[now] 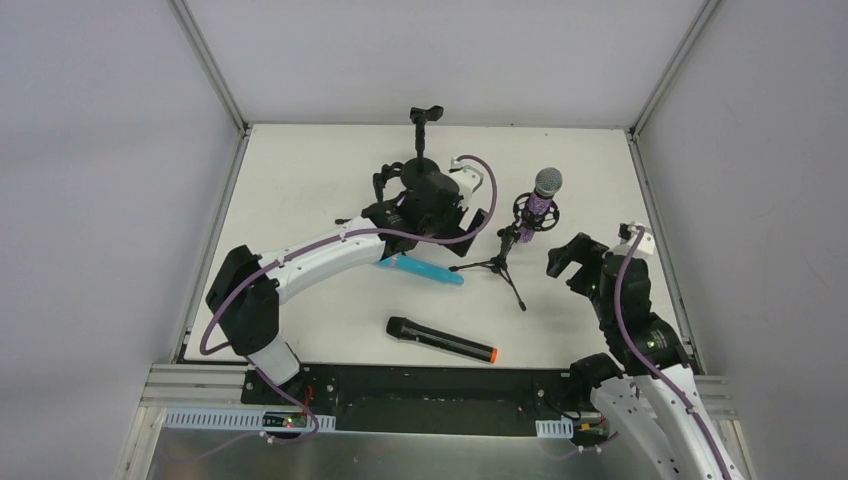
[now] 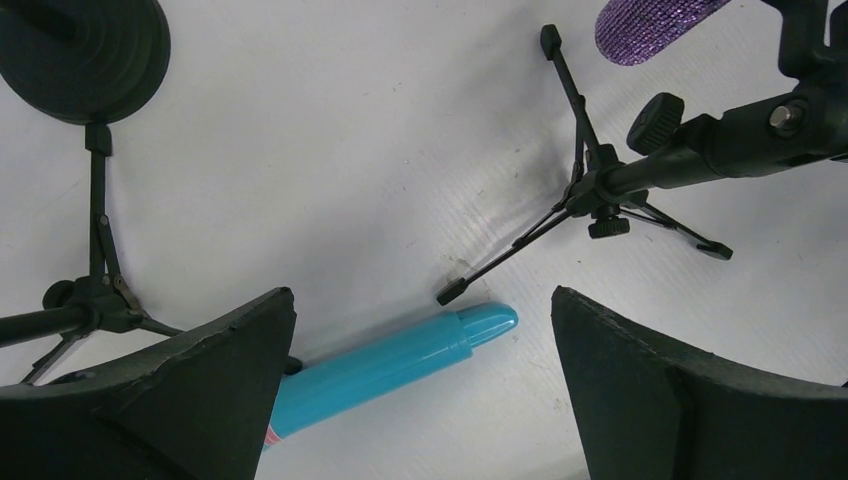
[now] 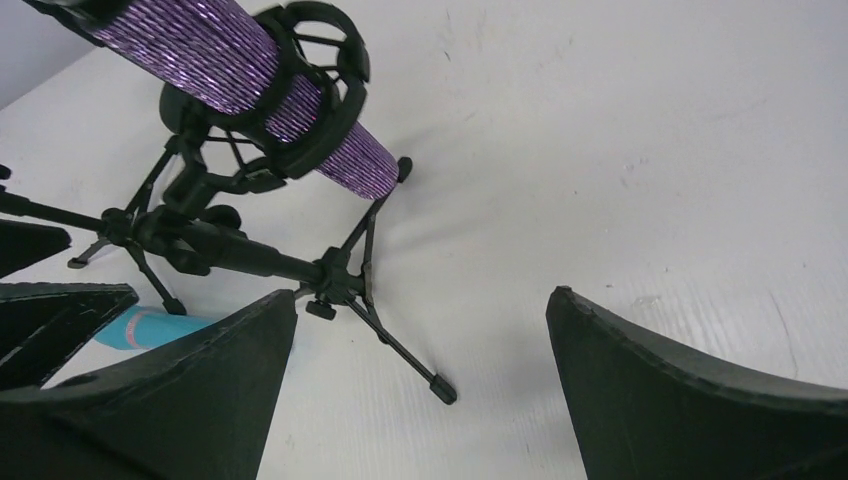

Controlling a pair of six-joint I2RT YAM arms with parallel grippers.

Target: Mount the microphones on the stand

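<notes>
Bright even light (soft shadows)

On your table [image 1: 300, 200], a tripod stand [image 1: 500, 262] sits right of centre, with the mounted microphone [image 1: 541, 205] held in its cradle. Just left of the tripod's feet, the middle microphone [image 1: 425, 270] lies flat beneath your left gripper [image 2: 420, 395] (its end shows between the spread fingers). The near microphone [image 1: 440, 340] lies in front, closer to you. A round-based stand [image 1: 425, 140] stands behind. Your right gripper [image 3: 420, 390] sits right of the tripod.
</notes>
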